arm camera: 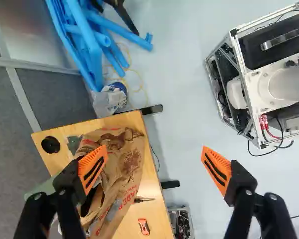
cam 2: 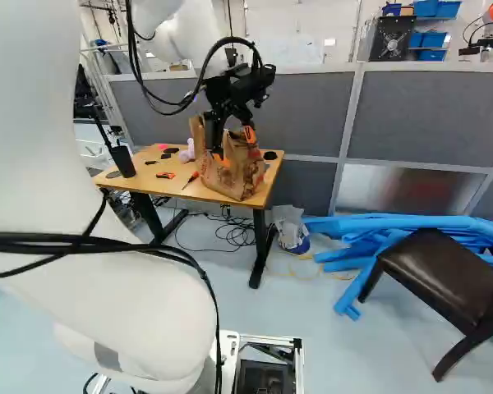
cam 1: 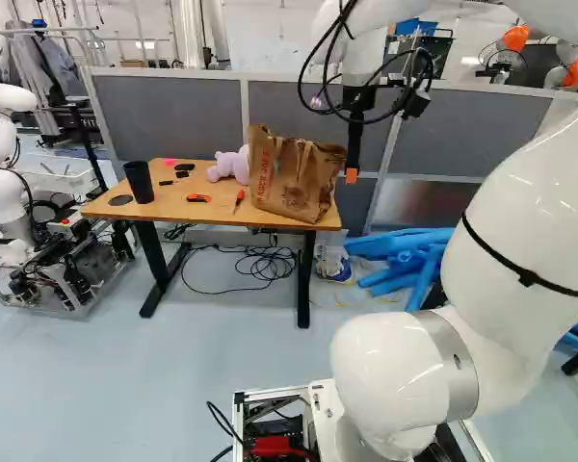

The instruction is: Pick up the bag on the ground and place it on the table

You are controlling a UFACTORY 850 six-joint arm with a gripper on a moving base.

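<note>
Finding the paper bag (cam 1: 294, 183) on the tabletop (cam 1: 186, 213) rather than on the ground – standing upright near one end, its mouth crumpled, beside the pink plush toy (cam 1: 229, 164). Looks like the approach, with the grasp still to make. Can see the pincer (arm camera: 154, 158) above, its fingers spread wide and clamped on nothing, with one orange pad (arm camera: 92, 168) over the bag and the other (arm camera: 217, 169) out past the tabletop's edge, seen against the floor (arm camera: 184, 134). Cannot tell of any contact between the nearer pad and the paper. Calls next for a slow move down, keeping the fingers apart. Needs care against dragging sideways – could hook the loose rim and tip the bag, or shove it towards the screwdriver (cam 1: 239, 201) and the orange cutter (cam 1: 198, 197). Should crumple easily under a light brush, being soft paper, so best handled gently
</note>
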